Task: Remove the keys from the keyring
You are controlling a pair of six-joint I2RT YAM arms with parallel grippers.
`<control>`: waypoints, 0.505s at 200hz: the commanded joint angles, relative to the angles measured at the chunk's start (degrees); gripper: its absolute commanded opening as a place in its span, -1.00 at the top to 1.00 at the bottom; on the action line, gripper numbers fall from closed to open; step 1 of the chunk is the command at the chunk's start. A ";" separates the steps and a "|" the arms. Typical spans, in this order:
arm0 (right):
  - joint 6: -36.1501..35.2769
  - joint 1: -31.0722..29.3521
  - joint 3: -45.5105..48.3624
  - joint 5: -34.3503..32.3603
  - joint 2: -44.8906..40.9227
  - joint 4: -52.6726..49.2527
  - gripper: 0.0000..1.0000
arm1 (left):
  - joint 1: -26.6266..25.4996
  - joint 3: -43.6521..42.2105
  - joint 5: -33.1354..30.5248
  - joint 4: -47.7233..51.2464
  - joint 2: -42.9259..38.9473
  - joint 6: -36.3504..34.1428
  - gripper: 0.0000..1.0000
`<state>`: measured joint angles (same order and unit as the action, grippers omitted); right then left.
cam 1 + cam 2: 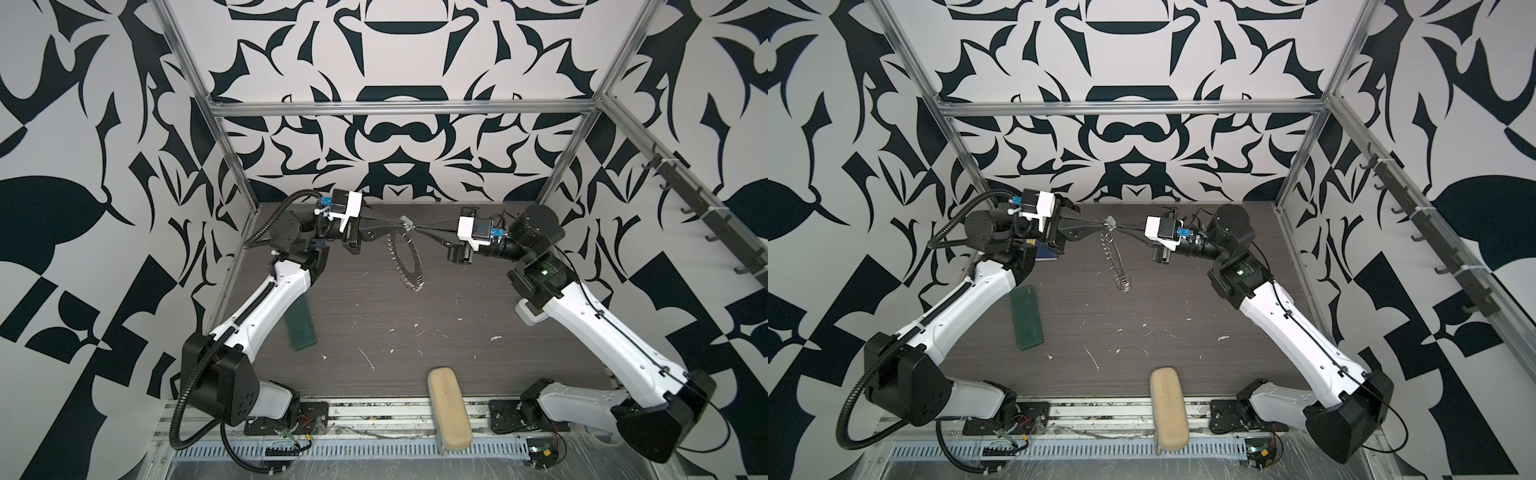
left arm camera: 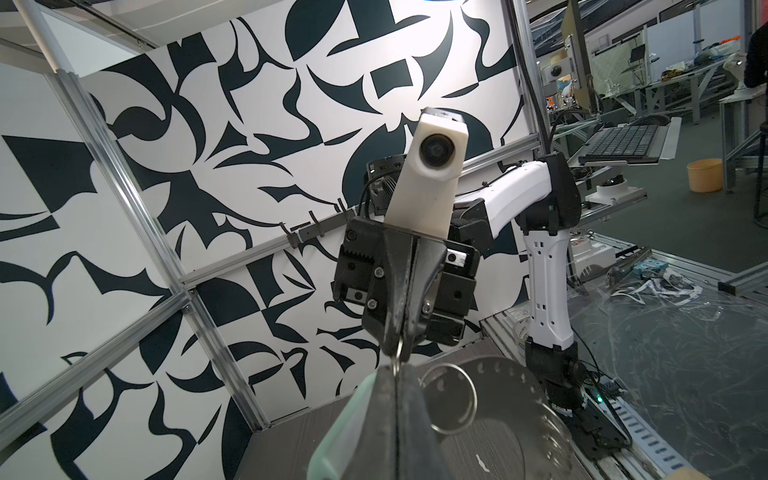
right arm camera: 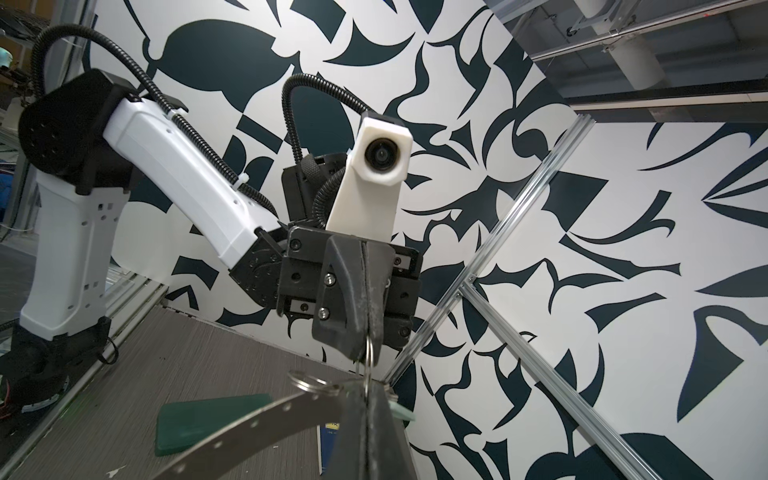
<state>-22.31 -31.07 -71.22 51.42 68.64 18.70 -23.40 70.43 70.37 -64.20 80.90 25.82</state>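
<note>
Both arms are up at the back of the table [image 1: 457, 316], nose to nose above its middle. The left gripper [image 1: 400, 225] has its jaws pressed tight together, and the right gripper [image 1: 417, 228] matches it, with the two sets of tips almost meeting. The wrist views tell the story: each pair of tips is pinched on a small wire ring [image 3: 368, 363] that spans the little gap between them. The keys [image 1: 405, 219], a pale oval tag, sit right at that meeting point, tucked against the fingertips. Just below, a thicker split ring [image 3: 309, 382] links on, and from there hangs the keyring [image 1: 411, 281], the big silver hoop, tilted and seen nearly edge-on in a top view, with a cluster of small silver pieces at its low end. Whether that low end touches the tabletop I cannot tell. Down on the left a green block [image 1: 301, 328] lies flat beside the left arm, and a tan case [image 1: 449, 407] rests at the front edge between the two arm bases
</note>
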 commanded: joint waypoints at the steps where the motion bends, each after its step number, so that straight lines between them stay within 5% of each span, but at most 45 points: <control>1: 1.45 2.10 -5.06 -4.19 -3.25 8.97 1.00 | 0.14 2.19 4.60 -1.00 -2.47 0.72 1.00; 101: 3.44 1.21 -4.47 -5.78 -1.82 14.30 1.00 | 0.07 5.45 4.69 0.52 -1.85 0.57 1.00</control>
<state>-22.35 -31.38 -72.38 51.37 68.58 21.82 -23.81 74.37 70.65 -61.39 80.86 26.11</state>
